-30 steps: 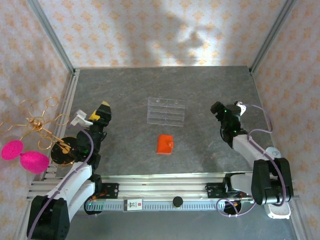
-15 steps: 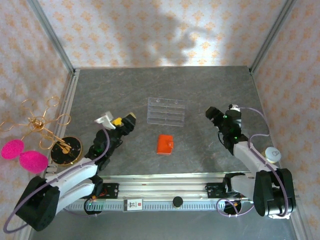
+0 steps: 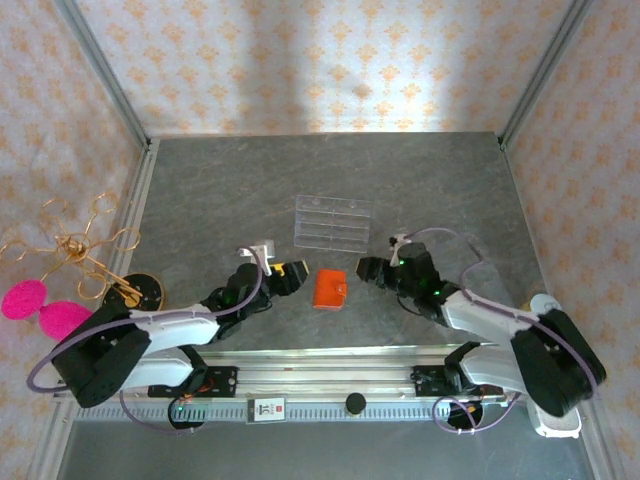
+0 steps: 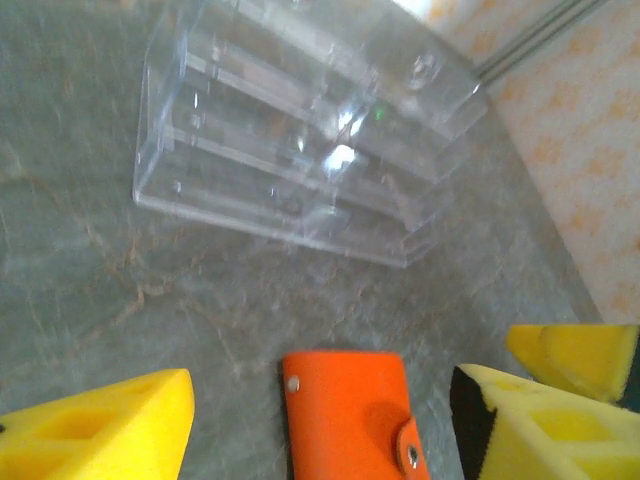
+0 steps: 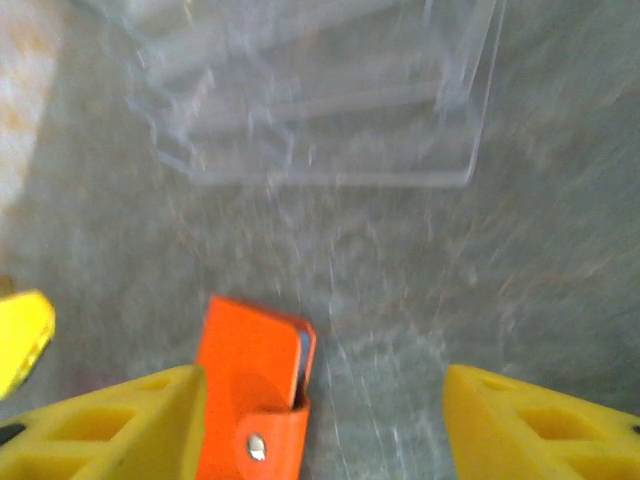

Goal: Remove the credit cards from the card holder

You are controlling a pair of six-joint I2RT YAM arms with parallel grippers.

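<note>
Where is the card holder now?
In the top view the card holder lies closed, just nearer than the clear rack, between the left hand and the right hand.

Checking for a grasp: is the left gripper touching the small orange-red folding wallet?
Apart. The left wrist view shows grey table either side of the orange-red wallet, between it and the left gripper's yellow fingers.

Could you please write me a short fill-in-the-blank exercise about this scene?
The card holder lies ____ the left gripper and the right gripper.
Its snap tab is ____.
The clear acrylic rack beyond it is ____.
Both grippers' jaws are ____.
Missing words: between; fastened; empty; open.
</note>
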